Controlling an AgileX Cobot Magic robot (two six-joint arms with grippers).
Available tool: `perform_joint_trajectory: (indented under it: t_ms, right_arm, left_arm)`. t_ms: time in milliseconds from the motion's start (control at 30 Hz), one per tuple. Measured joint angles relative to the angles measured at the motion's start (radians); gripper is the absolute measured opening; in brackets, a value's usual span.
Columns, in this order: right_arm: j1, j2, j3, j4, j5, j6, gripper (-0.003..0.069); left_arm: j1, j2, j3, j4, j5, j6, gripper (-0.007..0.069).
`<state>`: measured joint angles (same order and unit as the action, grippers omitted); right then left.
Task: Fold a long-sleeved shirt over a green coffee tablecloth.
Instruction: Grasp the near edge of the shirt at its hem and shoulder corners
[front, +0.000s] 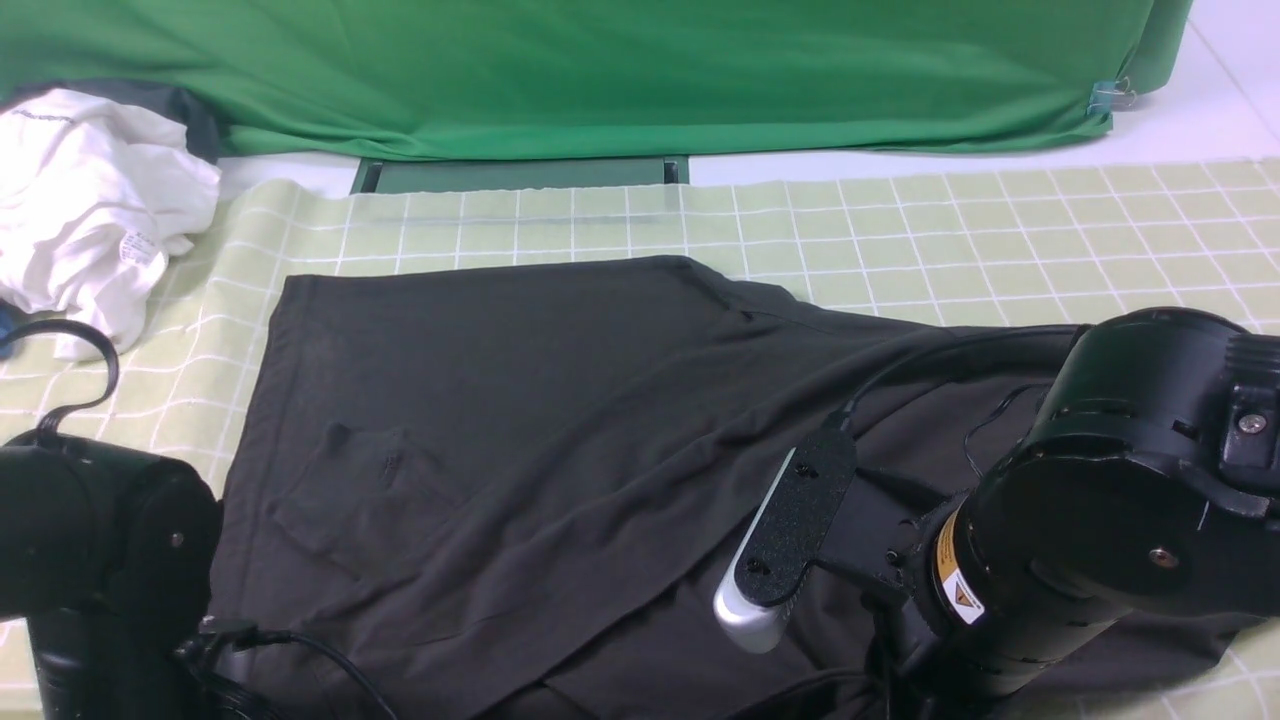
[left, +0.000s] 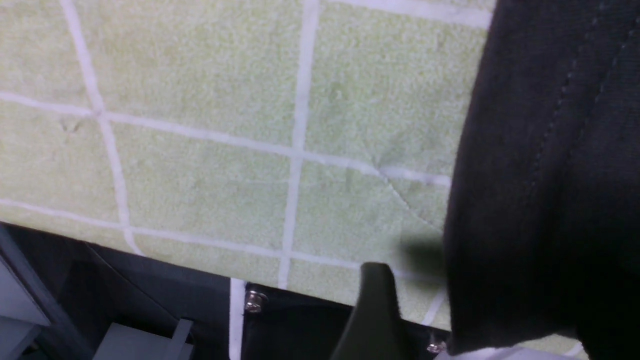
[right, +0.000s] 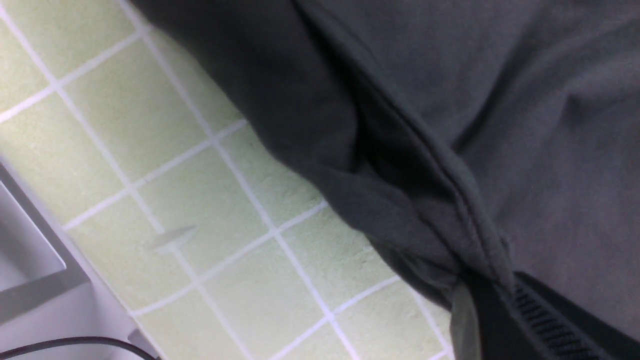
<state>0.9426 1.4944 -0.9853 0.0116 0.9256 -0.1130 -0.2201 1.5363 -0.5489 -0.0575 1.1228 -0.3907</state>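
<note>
Only wrist-side: shirt (right: 500, 100) in right claw (right: 492, 300).

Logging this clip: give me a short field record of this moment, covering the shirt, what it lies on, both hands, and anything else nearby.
garment: black soft-knit long-sleeved shirt, spread out with diagonal creases
surface: pale yellow-green tablecloth with white grid lines, under the shirt
left hand: open, beside the shirt's edge, holding nothing
right hand: shut on a bunched fold of the shirt
other: crumpled white garment on the robot's far left; plain bright green fabric along the back
</note>
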Motion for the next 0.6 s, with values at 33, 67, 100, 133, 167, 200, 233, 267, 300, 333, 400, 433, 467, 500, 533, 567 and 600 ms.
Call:
perform_joint_trajectory:
  t_ms: [33, 67, 100, 133, 167, 200, 233, 267, 300, 333, 400, 433, 467, 500, 533, 567, 600]
  right_arm:
    - [0.0, 0.0, 0.0, 0.0, 0.0, 0.0, 0.0018]
    - [0.0, 0.0, 0.0, 0.0, 0.0, -0.001, 0.0018]
    - [0.0, 0.0, 0.0, 0.0, -0.001, -0.001, 0.0018]
    - [0.0, 0.0, 0.0, 0.0, -0.001, -0.001, 0.0018]
    - [0.0, 0.0, 0.0, 0.0, -0.001, -0.001, 0.0018]
    - [0.0, 0.0, 0.0, 0.0, -0.001, -0.001, 0.0018]
    - [0.0, 0.0, 0.0, 0.0, -0.001, -0.001, 0.0018]
    - [0.0, 0.0, 0.0, 0.0, -0.001, -0.001, 0.0018]
    - [0.0, 0.0, 0.0, 0.0, -0.001, -0.001, 0.0018]
    - [0.0, 0.0, 0.0, 0.0, -0.001, -0.001, 0.0018]
    - [0.0, 0.0, 0.0, 0.0, -0.001, -0.001, 0.0018]
    - [0.0, 0.0, 0.0, 0.0, -0.001, -0.001, 0.0018]
    - [0.0, -0.001, 0.0, 0.0, -0.001, -0.001, 0.0018]
    - [0.0, -0.004, 0.0, 0.0, -0.001, -0.001, 0.0018]
    - [0.0, -0.01, 0.0, 0.0, -0.004, -0.001, 0.0018]
    - [0.0, -0.017, 0.0, 0.0, -0.006, -0.002, 0.0018]
    - [0.0, -0.029, 0.0, 0.0, -0.007, -0.003, 0.0018]
  left_arm:
    - [0.0, 0.003, 0.0, -0.01, -0.002, 0.0, 0.0468]
    - [0.0, 0.008, 0.0, -0.025, -0.005, 0.0, 0.04]
    - [0.0, 0.013, 0.0, -0.035, -0.008, 0.0, 0.0352]
    - [0.0, 0.016, 0.0, -0.041, -0.011, 0.0, 0.0312]
    - [0.0, 0.017, 0.001, -0.048, -0.014, 0.0, 0.0269]
    - [0.0, 0.019, 0.003, -0.063, -0.024, 0.0, 0.0135]
    - [0.0, 0.019, 0.003, -0.067, -0.028, 0.0, 0.0084]
    - [0.0, 0.019, 0.004, -0.066, -0.028, 0.0, 0.0063]
    - [0.0, 0.019, 0.004, -0.063, -0.024, 0.0, 0.0036]
    - [0.0, 0.016, 0.004, -0.058, -0.023, 0.0, 0.0023]
    - [0.0, 0.003, 0.008, -0.049, -0.02, 0.0, 0.0013]
    - [0.0, -0.016, 0.013, -0.039, -0.017, 0.0, 0.0013]
    - [0.0, -0.033, 0.013, -0.022, -0.011, 0.0, 0.0013]
    - [0.0, -0.061, 0.012, -0.012, -0.002, 0.0, 0.0013]
    - [0.0, -0.096, 0.007, 0.002, 0.009, 0.0, 0.0013]
    - [0.0, -0.127, -0.001, 0.007, 0.025, 0.0, 0.0013]
    - [0.0, -0.166, -0.016, 0.013, 0.041, -0.002, 0.0013]
